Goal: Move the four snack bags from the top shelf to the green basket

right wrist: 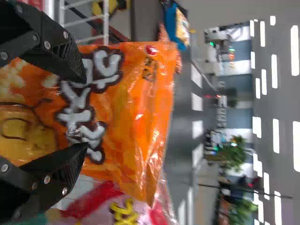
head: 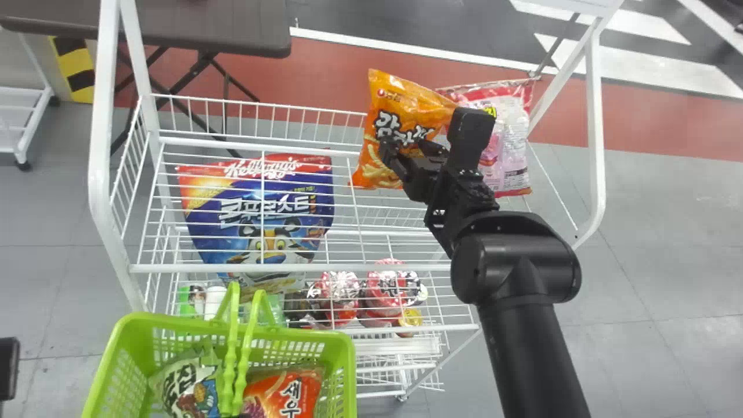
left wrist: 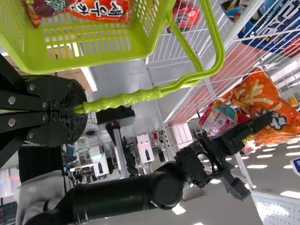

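Note:
My right gripper (head: 409, 154) is open in front of the upright orange snack bag (head: 395, 130) on the rack's right side. In the right wrist view, the fingers of the gripper (right wrist: 83, 115) stand wide apart across the face of the orange bag (right wrist: 136, 122). A pink snack bag (head: 511, 136) stands beside it, partly hidden by the arm. The green basket (head: 342, 371) holds a white-green bag (head: 188, 386) and a red-orange bag (head: 290, 392). At the bottom edge is my left gripper (head: 237, 415); in its wrist view that gripper (left wrist: 77, 110) is shut on the basket handle (left wrist: 126, 98).
A large blue cereal bag (head: 261, 215) lies behind the white rack wires (head: 290, 268) at left. Round red packages (head: 389, 287) sit lower in the rack. White posts (head: 595, 133) frame the rack, with a dark table (head: 232, 29) behind at left.

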`<action>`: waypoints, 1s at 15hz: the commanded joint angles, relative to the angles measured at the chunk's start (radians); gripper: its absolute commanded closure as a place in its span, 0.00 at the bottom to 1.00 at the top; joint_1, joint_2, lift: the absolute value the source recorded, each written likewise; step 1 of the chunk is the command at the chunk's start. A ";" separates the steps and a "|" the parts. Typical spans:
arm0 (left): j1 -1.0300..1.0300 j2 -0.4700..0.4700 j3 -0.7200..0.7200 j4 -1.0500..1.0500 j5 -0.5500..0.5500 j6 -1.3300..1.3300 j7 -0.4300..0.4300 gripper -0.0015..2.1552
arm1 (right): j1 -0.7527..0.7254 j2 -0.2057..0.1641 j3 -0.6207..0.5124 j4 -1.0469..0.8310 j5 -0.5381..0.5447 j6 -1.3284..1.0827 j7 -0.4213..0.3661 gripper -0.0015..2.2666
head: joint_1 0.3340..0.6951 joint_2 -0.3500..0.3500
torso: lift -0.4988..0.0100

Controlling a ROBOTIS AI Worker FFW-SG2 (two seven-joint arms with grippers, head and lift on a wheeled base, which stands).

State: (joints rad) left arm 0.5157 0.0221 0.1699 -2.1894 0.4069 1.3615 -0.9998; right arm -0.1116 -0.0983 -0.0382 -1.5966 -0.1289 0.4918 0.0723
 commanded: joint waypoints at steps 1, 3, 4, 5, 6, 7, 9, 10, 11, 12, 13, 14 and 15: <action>0.000 -0.001 0.000 0.000 0.000 0.000 0.000 0.84 | 0.026 0.000 0.000 -0.043 -0.023 0.038 0.006 0.86 | 1.00 0.11 | 0.98; 0.003 -0.001 0.000 -0.001 0.000 0.000 0.000 0.84 | 0.069 0.000 -0.002 -0.121 -0.034 0.041 0.006 0.88 | 1.00 0.12 | 0.98; 0.003 -0.001 0.000 -0.003 0.000 0.000 0.000 0.84 | 0.084 0.000 -0.002 -0.155 -0.034 0.051 0.006 0.89 | 1.00 0.12 | 0.98; 0.004 -0.001 -0.001 -0.004 0.001 0.000 -0.002 0.84 | 0.096 0.000 -0.002 -0.195 -0.035 0.078 0.004 0.89 | 1.00 0.12 | 0.98; 0.004 0.001 -0.001 -0.006 0.001 0.000 -0.002 0.84 | 0.113 0.000 -0.006 -0.243 -0.049 0.130 0.006 0.89 | 1.00 0.12 | 0.98; 0.004 0.002 -0.001 -0.004 0.003 0.000 -0.003 0.84 | 0.141 0.000 -0.008 -0.306 -0.063 0.170 0.004 0.89 | 1.00 0.12 | 0.98; 0.006 0.002 0.000 -0.004 0.003 0.000 -0.003 0.84 | 0.219 0.000 -0.012 -0.496 -0.075 0.287 0.004 0.89 | 1.00 0.13 | 0.98; 0.007 0.002 0.003 -0.006 0.004 0.000 -0.005 0.84 | 0.256 -0.001 -0.022 -0.591 -0.092 0.373 0.004 0.89 | 1.00 0.13 | 0.98; 0.009 0.002 0.006 -0.006 0.006 0.000 -0.007 0.84 | 0.288 -0.001 -0.045 -0.660 -0.129 0.449 0.006 0.89 | 1.00 0.14 | 0.98; 0.007 0.001 0.008 -0.006 0.006 -0.003 -0.005 0.84 | 0.328 -0.001 -0.078 -0.735 -0.187 0.548 0.015 0.89 | 1.00 0.14 | 0.98; 0.007 -0.001 0.013 -0.004 0.006 -0.003 -0.007 0.84 | 0.374 -0.001 -0.108 -0.809 -0.236 0.637 0.018 0.89 | 1.00 0.14 | 0.98; 0.009 -0.002 0.019 -0.004 0.009 -0.003 -0.007 0.84 | 0.421 -0.001 -0.129 -0.861 -0.273 0.686 0.027 0.89 | 1.00 0.14 | 0.98; 0.009 -0.002 0.022 -0.004 0.012 -0.006 -0.008 0.84 | 0.477 0.000 -0.151 -0.916 -0.311 0.744 0.035 0.89 | 1.00 0.14 | 0.98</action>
State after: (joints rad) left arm 0.5237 0.0212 0.1862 -2.1945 0.4150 1.3584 -1.0072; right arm 0.2911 -0.0996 -0.1563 -2.4305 -0.3837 1.1489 0.1020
